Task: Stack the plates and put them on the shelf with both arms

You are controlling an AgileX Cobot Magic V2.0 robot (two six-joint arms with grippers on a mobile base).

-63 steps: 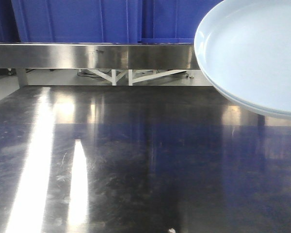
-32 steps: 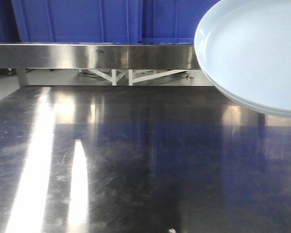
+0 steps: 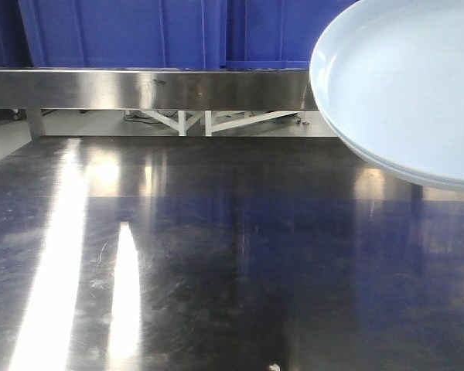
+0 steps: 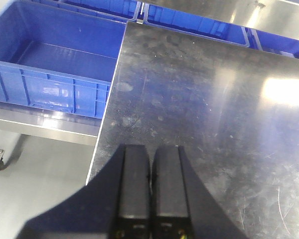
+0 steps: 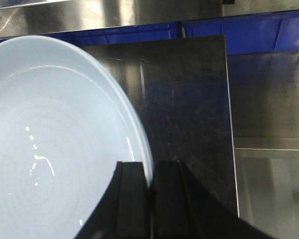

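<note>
Two pale blue-white plates (image 3: 410, 85) hang stacked in the air at the upper right of the front view, their two rims showing one under the other. In the right wrist view the top plate (image 5: 50, 149) fills the left side, and my right gripper (image 5: 150, 164) is shut on the stack's rim, one finger inside it and one outside. My left gripper (image 4: 150, 148) is shut with nothing between its fingers, hovering over the steel table (image 4: 214, 109) close to its left edge. The steel shelf (image 3: 139, 89) runs across the back.
A blue crate (image 4: 55, 64) sits left of the table, lower than its top. More blue crates (image 5: 269, 32) line the far side under the shelf. The table's right edge (image 5: 229, 124) drops to a lower steel surface.
The stacked plates have shifted only a hair in the front view. Nothing else has moved.
</note>
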